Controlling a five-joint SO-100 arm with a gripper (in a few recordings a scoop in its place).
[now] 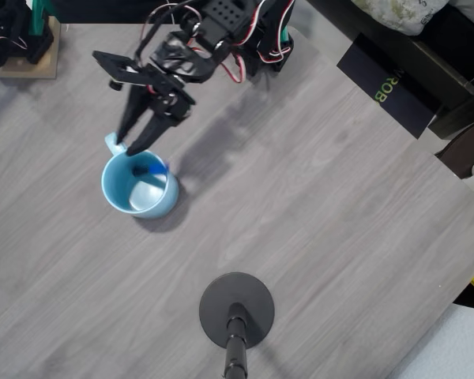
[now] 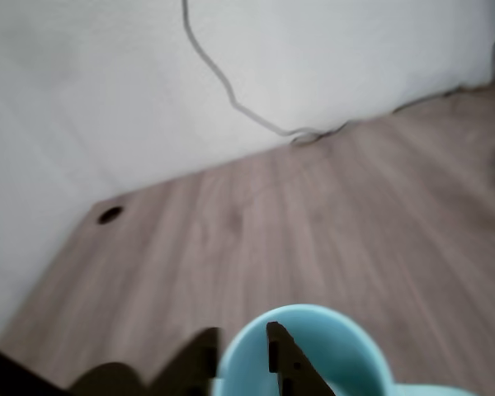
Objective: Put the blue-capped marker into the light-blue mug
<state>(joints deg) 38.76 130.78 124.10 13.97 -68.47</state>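
A grey wood-grain table (image 1: pixel 300 205) fills the overhead view, with a round black stand base (image 1: pixel 236 309) near the bottom edge and a dark box (image 1: pixel 395 87) at the far right corner. Toward the left sits the round pale sky-blue ceramic mug (image 1: pixel 139 186), its small loop handle at the upper left of the rim. Inside the mug, against the upper right part of the wall, lies the small blue-capped marker (image 1: pixel 152 169); only its bright blue end shows clearly, and its long axis seems to run roughly left to right, though the darker body is hard to make out. The black hand (image 1: pixel 132 148) reaches down from the arm at the top, its two fingers spread in a narrow V with the tips just over the mug's upper rim, holding nothing. In the blurred wrist view, the dark fingertips (image 2: pixel 282 351) stand above the mug's rim (image 2: pixel 313 318), with a white wall and a thin cable (image 2: pixel 231 95) beyond the table.
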